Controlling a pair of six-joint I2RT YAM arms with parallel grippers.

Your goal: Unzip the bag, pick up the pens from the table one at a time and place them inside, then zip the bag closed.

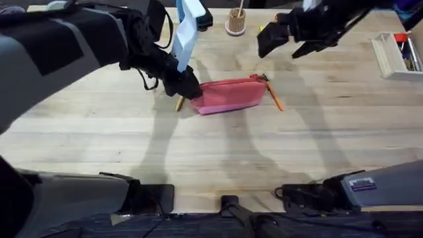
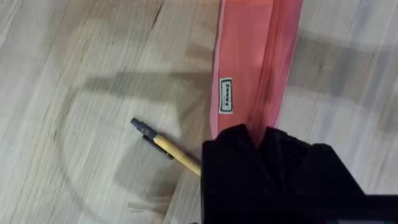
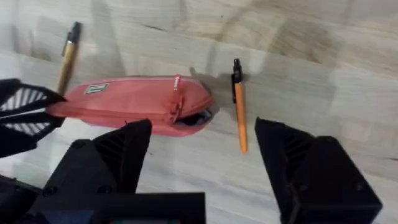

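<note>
**Left gripper on the pouch end, right gripper wide above**

I see my left gripper (image 1: 187, 84) low over the table (image 1: 211, 152), its fingers closed onto the end of the pink pencil pouch (image 1: 231, 94) nearest it. In the left wrist view the pouch (image 2: 255, 68) runs straight away from those fingers (image 2: 273, 168), its zipper line along the middle. The yellow pen (image 2: 168, 147) lies just beside the gripper, off the pouch's long edge, not touching the fabric that I can make out.

My right gripper (image 1: 284, 34) hangs raised beyond the pouch's far end, jaws spread wide and holding nothing. Through its wrist camera the pouch (image 3: 130, 102) sits between and past the fingers (image 3: 298, 168), its zipper partly open at the end near the orange pen (image 3: 239, 106). That pen lies just beside the open end, a thin strip of bare wood between them.

Open tabletop stretches on the near side of the pouch. A wooden cup (image 1: 236, 24) and a white tray (image 1: 390, 58) stand well apart, near the far edge.
</note>
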